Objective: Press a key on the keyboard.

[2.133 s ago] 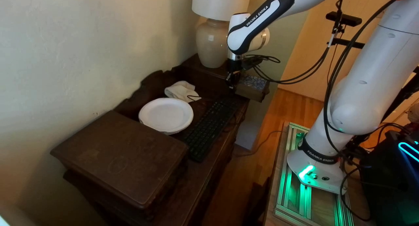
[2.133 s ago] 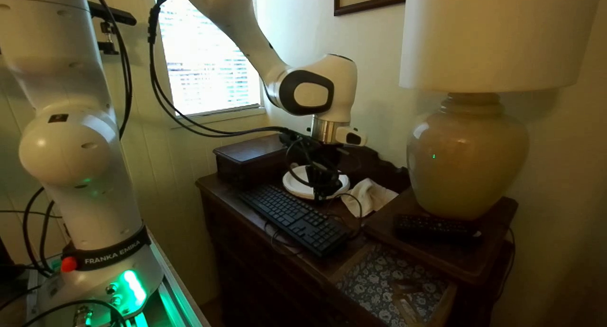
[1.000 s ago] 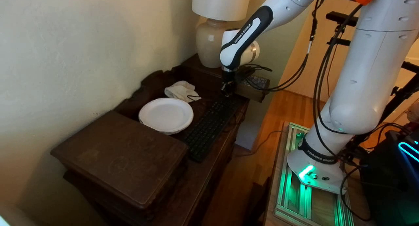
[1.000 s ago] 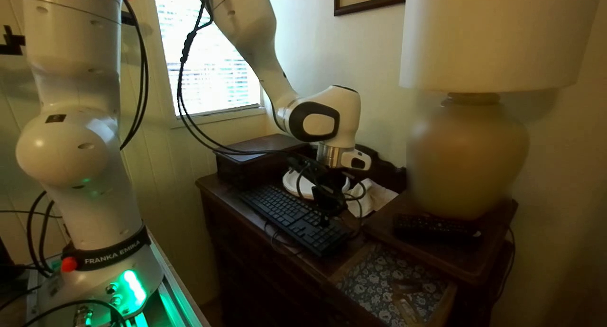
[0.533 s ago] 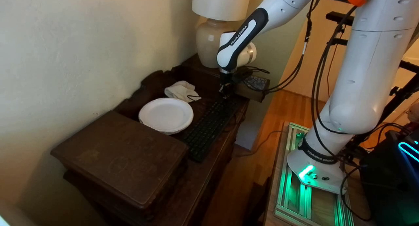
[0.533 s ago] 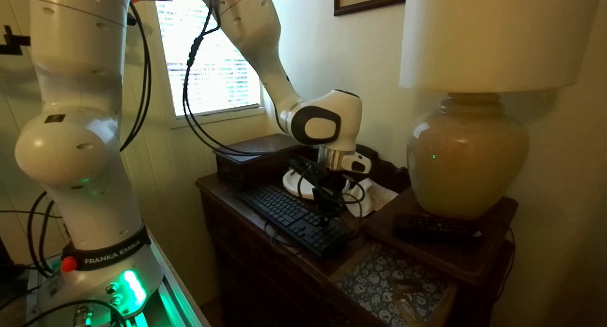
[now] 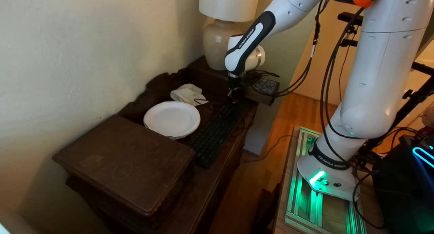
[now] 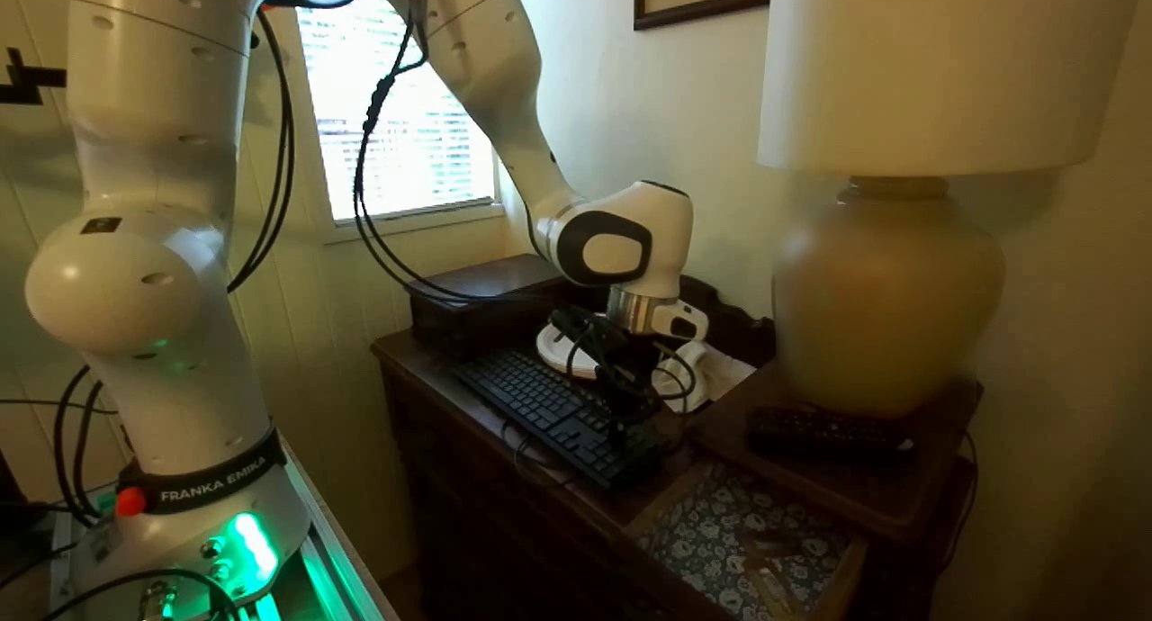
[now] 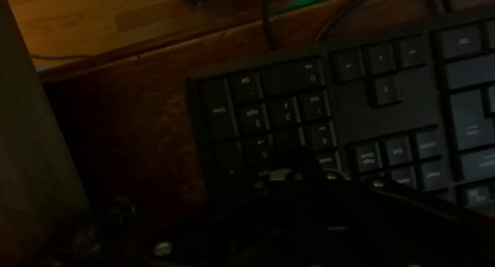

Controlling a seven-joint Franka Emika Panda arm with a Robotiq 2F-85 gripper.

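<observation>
The black keyboard [image 7: 214, 136] lies on the dark wooden dresser, and it also shows in an exterior view [image 8: 531, 400]. In the wrist view the keyboard [image 9: 381, 116] fills the right side, with its number pad nearest my gripper. My gripper [image 9: 296, 154] points down with its dark fingertips together, nothing seen between them. The tips are over the number pad, at the key beside 4 and 6, and partly hide it. In both exterior views the gripper [image 7: 234, 100] [image 8: 617, 434] is at the keyboard's number pad end. I cannot tell whether the tips touch a key.
A white plate [image 7: 172, 119] and a white cloth [image 7: 187, 94] lie beside the keyboard. A brown wooden box [image 7: 125, 159] stands at one end. A lamp [image 8: 886, 306], a remote [image 8: 828, 434] and an open floral-lined drawer [image 8: 720, 531] are at the other. Cables [image 8: 531, 454] run along the front edge.
My gripper has come down from above the dresser onto the keyboard's number pad end. In the last half second it has sunk slightly more. The keyboard has not moved.
</observation>
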